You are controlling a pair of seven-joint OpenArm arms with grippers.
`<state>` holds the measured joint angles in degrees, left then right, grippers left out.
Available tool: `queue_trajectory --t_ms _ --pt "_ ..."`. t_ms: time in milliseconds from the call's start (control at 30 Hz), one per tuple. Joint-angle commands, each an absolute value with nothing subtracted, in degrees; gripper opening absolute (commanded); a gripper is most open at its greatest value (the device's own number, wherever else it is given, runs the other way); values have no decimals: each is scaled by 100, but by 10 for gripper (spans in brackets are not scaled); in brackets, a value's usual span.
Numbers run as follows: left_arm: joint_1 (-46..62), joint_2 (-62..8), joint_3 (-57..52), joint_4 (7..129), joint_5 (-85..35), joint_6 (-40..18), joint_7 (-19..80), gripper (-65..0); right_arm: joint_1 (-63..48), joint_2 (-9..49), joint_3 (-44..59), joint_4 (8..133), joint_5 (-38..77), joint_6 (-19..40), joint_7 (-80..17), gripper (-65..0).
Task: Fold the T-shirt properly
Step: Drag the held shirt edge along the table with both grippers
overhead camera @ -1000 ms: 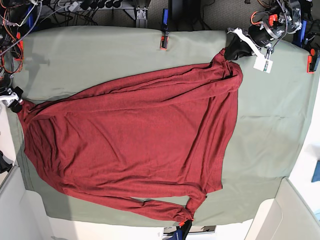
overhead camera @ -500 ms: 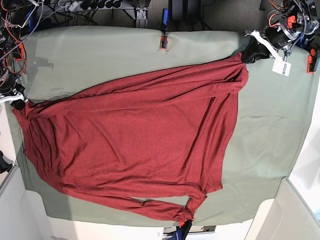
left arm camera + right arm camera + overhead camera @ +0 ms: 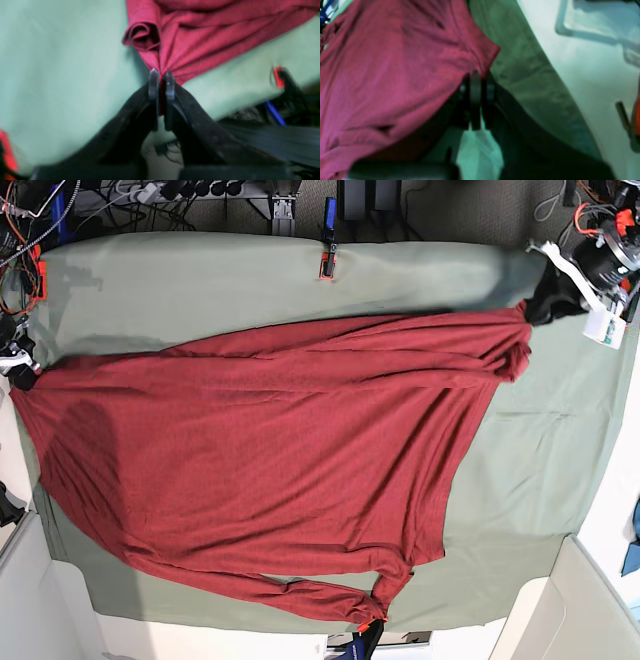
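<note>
In the base view the T-shirt (image 3: pixel 270 470) lies spread on the green table cloth (image 3: pixel 200 280), its top edge running straight between the right gripper (image 3: pixel 22 365) at one end and the left gripper (image 3: pixel 545 298) at the other, each pinching a corner. The left wrist view shows its jaws closed on a bunched red corner, the shirt fanning away ahead. The right wrist view, though blurred, shows jaws closed on a red edge, cloth lying ahead and leftward.
</note>
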<state>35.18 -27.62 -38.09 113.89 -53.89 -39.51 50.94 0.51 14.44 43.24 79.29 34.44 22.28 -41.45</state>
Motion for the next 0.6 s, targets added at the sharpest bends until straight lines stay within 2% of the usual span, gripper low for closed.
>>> queue_trajectory --t_ms 0,267,567 --pt "3472 -2886 -3817 11467 -5437 -4000 4967 -650 139 1553 4359 8044 3496 2239 -4023 -650" --pt "2598 -3288 -2919 10906 -4657 -4000 4777 -650 576 1555 4335 8027 3258 2250 -3944 -650" --pt "1573 -3625 -2801 10022 -4646 -4000 4735 -650 729 1553 4025 8014 2862 2231 -3614 -650"
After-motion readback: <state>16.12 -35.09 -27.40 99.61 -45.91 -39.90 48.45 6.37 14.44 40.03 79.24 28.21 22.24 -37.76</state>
